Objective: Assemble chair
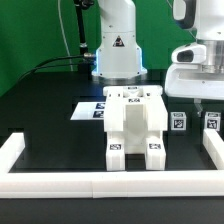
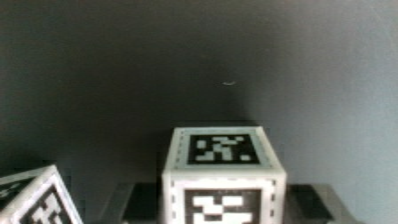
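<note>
Gripper (image 1: 197, 102) down over a tagged white piece (image 2: 222, 165)
Fingers (image 2: 139, 203) flank it — pinching or not, I cannot tell — at the exterior view's right of the part-built chair (image 1: 135, 125).

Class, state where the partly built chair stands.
In the exterior view the chair stands centrally, in front of the marker board, with two tagged blocks on that view's right.

The chair pieces (image 1: 135, 125) look like smooth, matt white plastic with flat black-and-white printed tags. The bench (image 1: 50, 110) is matt black. The arm's shell (image 1: 115, 45) is glossy white, and the border rails (image 1: 100, 182) are matt white.
</note>
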You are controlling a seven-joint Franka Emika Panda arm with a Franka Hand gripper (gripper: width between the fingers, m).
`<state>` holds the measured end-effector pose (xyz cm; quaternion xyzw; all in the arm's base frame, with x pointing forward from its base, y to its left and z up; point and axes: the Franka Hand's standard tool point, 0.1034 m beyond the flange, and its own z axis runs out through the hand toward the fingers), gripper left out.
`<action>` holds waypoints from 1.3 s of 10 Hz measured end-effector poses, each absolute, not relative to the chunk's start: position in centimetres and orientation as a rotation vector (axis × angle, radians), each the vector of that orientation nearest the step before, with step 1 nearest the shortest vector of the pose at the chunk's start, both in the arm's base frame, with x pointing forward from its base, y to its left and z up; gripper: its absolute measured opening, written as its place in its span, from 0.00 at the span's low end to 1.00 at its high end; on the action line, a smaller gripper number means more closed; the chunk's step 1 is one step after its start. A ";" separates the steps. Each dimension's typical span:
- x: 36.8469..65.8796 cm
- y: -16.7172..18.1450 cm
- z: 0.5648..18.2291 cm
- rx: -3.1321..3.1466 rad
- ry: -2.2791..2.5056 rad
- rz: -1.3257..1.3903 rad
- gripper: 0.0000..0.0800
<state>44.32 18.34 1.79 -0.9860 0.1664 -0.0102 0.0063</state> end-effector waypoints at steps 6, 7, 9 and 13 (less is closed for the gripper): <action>45.3 18.1 9.7 -3.041 0.469 0.021 0.35; 45.4 17.6 12.1 -3.031 0.452 0.058 0.36; 46.9 14.2 15.5 -3.019 0.299 0.011 0.36; 47.9 11.4 17.3 -3.034 0.242 -0.010 0.36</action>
